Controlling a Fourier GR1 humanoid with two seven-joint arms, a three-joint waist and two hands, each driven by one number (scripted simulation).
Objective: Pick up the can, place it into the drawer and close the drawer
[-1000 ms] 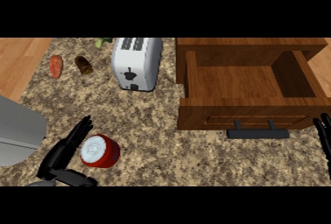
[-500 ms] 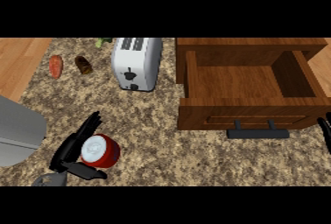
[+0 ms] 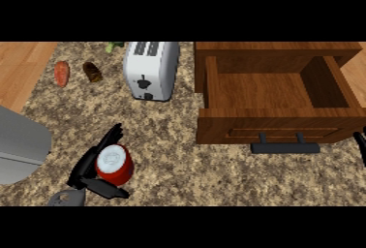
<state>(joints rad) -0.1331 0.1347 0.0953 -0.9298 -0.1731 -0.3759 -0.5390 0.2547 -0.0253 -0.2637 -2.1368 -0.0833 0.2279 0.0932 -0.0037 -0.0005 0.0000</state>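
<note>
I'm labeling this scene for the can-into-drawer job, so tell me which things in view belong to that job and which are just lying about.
Part of the job:
- red can, upright on the counter
- open wooden drawer with its dark handle
- left hand, curling round the can

Just lying about:
- white toaster
- orange vegetable
- small brown item
- grey object at the left edge

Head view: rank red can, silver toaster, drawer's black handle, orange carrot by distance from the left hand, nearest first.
1. Red can with white top: inside the left hand, lower left of the counter.
2. Silver toaster: up and slightly right of the hand.
3. Orange carrot: up at the far left; too close to the toaster to rank surely.
4. Black drawer handle: well off to the right.
</note>
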